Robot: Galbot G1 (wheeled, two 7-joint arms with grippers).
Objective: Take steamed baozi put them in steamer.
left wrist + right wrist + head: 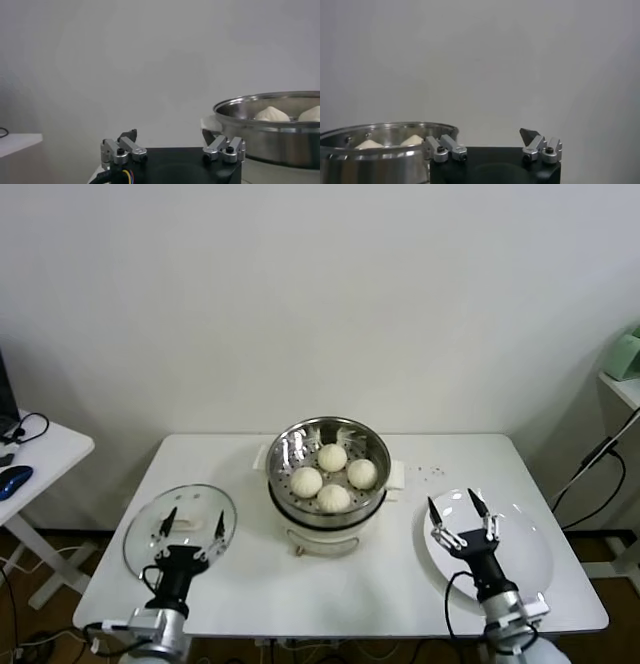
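Several cream-white baozi (pixel 332 457) lie inside the shiny steel steamer (pixel 290 446), which sits on a white cooker base at the table's middle. My left gripper (pixel 194 517) is open and empty, high over the glass lid at the front left. My right gripper (pixel 453 506) is open and empty over the white plate at the front right. The left wrist view shows its open gripper (pixel 170 135), the steamer rim (pixel 250 125) and two baozi tops (pixel 272 114). The right wrist view shows its open gripper (pixel 482 136), the steamer (pixel 380 131) and baozi tops (pixel 370 145).
A round glass lid (pixel 140 534) lies at the table's front left. A flat white plate (pixel 530 554) lies at the front right. A side table with a blue mouse (pixel 12 479) stands at far left, and a cable and stand (pixel 600 454) at far right.
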